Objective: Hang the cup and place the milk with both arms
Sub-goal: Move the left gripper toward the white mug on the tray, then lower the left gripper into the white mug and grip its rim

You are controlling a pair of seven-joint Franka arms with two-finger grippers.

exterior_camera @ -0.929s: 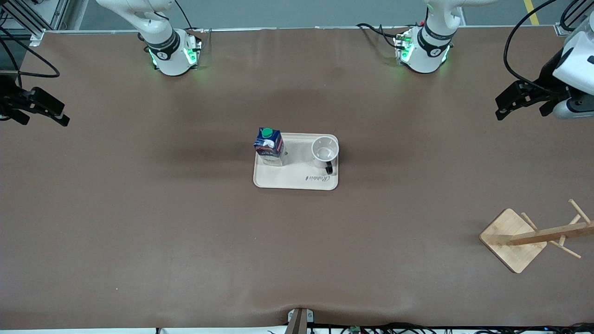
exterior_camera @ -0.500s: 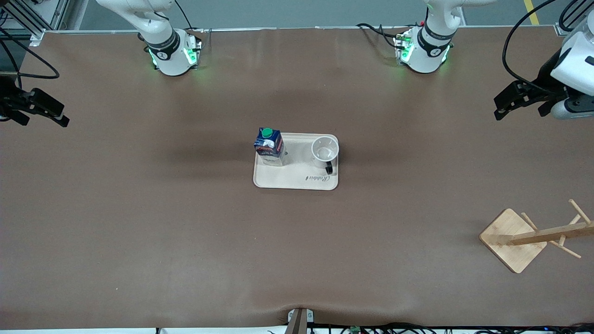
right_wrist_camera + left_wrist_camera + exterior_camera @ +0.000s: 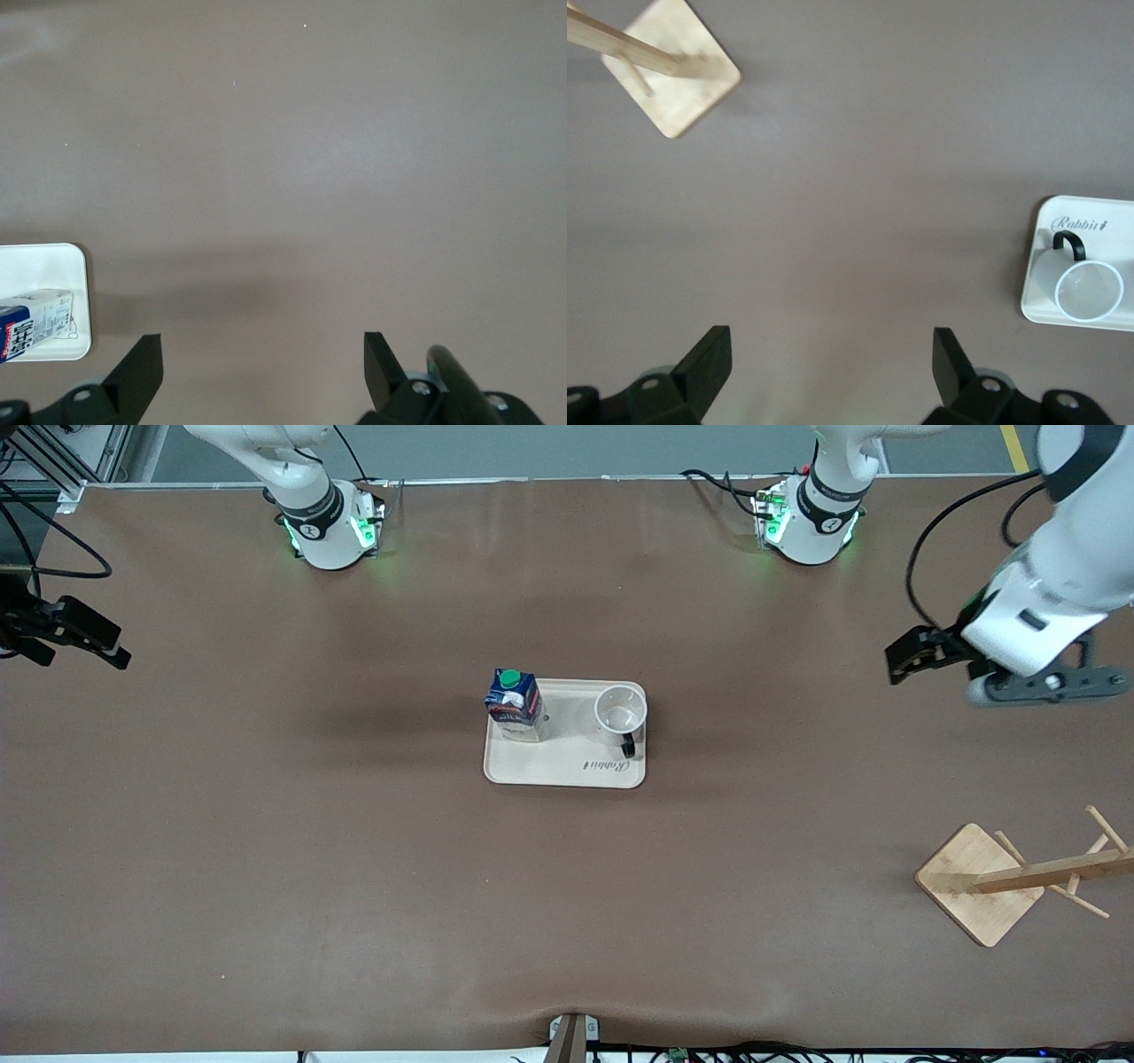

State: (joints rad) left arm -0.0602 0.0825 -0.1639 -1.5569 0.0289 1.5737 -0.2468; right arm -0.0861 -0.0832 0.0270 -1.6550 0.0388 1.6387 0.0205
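Cup (image 3: 619, 716) and milk (image 3: 515, 703) stand apart on a cream tray (image 3: 564, 766) at the centre of the front view, the cup toward the left arm's end, its black handle turned to the front camera. Around the tray the brown bench (image 3: 354, 868) lies open on every side, out to its edges. A wooden mug rack (image 3: 1010, 879) fills the lower right of that frame, near the bench edge. The left gripper (image 3: 912, 662) hangs over bare bench at the upper right, fingers (image 3: 709, 365) spread wide with nothing between them. The right gripper (image 3: 84, 638) waits at the frame's left edge, fingers (image 3: 140, 370) likewise wide. The tray reads "Rabbit" in script; the carton's label is too small to read.
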